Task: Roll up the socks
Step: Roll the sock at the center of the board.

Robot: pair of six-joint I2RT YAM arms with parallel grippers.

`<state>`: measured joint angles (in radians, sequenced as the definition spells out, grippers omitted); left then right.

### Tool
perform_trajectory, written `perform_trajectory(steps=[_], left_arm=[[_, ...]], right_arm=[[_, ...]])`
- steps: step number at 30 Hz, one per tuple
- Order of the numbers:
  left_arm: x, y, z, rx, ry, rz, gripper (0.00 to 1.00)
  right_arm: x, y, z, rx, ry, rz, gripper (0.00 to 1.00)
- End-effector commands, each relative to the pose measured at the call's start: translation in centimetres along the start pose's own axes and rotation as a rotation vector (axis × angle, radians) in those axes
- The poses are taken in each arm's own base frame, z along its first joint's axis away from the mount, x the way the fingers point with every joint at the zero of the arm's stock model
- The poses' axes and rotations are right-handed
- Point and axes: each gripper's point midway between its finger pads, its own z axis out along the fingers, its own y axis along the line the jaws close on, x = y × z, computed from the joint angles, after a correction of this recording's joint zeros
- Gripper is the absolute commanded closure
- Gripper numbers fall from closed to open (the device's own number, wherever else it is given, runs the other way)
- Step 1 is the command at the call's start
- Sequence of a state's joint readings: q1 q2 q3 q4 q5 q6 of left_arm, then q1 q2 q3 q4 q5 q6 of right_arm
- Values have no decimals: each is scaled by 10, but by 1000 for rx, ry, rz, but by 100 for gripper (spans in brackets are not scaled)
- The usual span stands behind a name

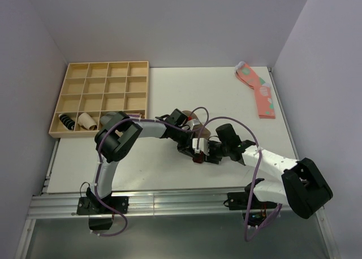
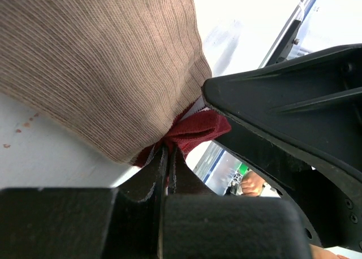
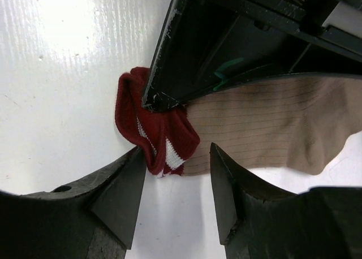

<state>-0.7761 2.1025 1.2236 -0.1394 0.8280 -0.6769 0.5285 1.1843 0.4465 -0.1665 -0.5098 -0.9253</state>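
Two robot arms meet at the centre of a white worktop (image 1: 141, 168), over a tan-brown knit sock (image 3: 271, 123) with a dark red and white striped cuff (image 3: 155, 134). The left claw (image 2: 168, 152) is pinched fully closed on a fold of the red cuff, and the tan body bunches up above it. The right claw (image 3: 175, 174) stands about half open and holds nothing. The cuff's edge sits just at the gap between its tips, in the lower middle of its wrist view. The sock looks light, soft and floppy, likely to sag and unroll. A grip on the thicker cuff, pinching all layers, seems soundest.
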Motion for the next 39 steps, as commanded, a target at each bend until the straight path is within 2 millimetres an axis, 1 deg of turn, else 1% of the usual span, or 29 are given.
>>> perform_trajectory(steps=[1,5,6,11,14,15,17,19,21,22,24,25,26,27,28,29,30,31,33,34,35,36,37,38,39], left_arm=[[-1,7,5,-9,14,-11,100],[-2,8,6,-10,15,-12,100],[-2,8,6,-11,14,-10,100],[-2,8,6,-12,16,-12,100],[-2,9,6,-19,14,-13,100],[-2,9,5,-20,13,-15,100],[-3,9,5,-24,6,-17,100],[-3,9,4,-28,-7,-31,100],[-4,11,4,-37,-25,-42,100],[-5,8,2,-37,-40,-59,100],[-9,15,1,-72,-91,-75,100],[-12,10,-2,-73,-121,-98,99],[-15,13,-4,-93,-158,-111,98],[-13,19,-4,-111,-182,-129,93],[-20,10,-9,-95,-226,-132,93],[-22,9,-11,-96,-247,-130,94],[-25,15,-11,-140,-287,-133,93],[-25,13,-14,-159,-306,-132,91],[-26,14,-12,-201,-352,-116,88],[-29,7,-13,-193,-381,-114,85],[-26,7,-10,-195,-387,-111,82],[-30,6,-13,-202,-425,-117,78],[-35,3,-14,-188,-452,-103,78],[-34,3,-15,-187,-466,-102,77],[-37,3,-17,-190,-493,-101,73]], right_arm=[[-23,-11,-2,20,-69,-20,44],[-25,-9,-1,-3,-68,-5,45],[-25,-10,0,-6,-65,1,48],[-24,-10,2,-26,-43,42,53],[-21,-12,5,-32,-16,68,64],[-19,-12,6,-36,-4,86,73],[-18,-12,5,-36,8,102,78],[-14,-12,5,-31,26,126,86],[-10,-8,5,-41,45,156,92],[-7,-9,4,-33,56,172,93],[-1,-8,3,-19,71,207,95],[2,-7,3,-13,81,220,96],[6,-5,2,-16,91,235,97],[7,-5,1,-11,96,261,98],[9,-5,0,-15,96,279,99],[10,-4,-2,-20,102,296,99],[13,-4,-3,-21,110,322,100],[16,-6,-4,-18,115,344,100],[16,-5,-6,-44,112,382,100],[17,-7,-7,-45,110,397,100],[18,-9,-9,-50,109,418,100],[19,-11,-10,-49,109,429,100],[20,-13,-10,-56,120,449,100],[18,-11,-10,-74,115,453,100],[18,-11,-11,-82,116,463,100]])
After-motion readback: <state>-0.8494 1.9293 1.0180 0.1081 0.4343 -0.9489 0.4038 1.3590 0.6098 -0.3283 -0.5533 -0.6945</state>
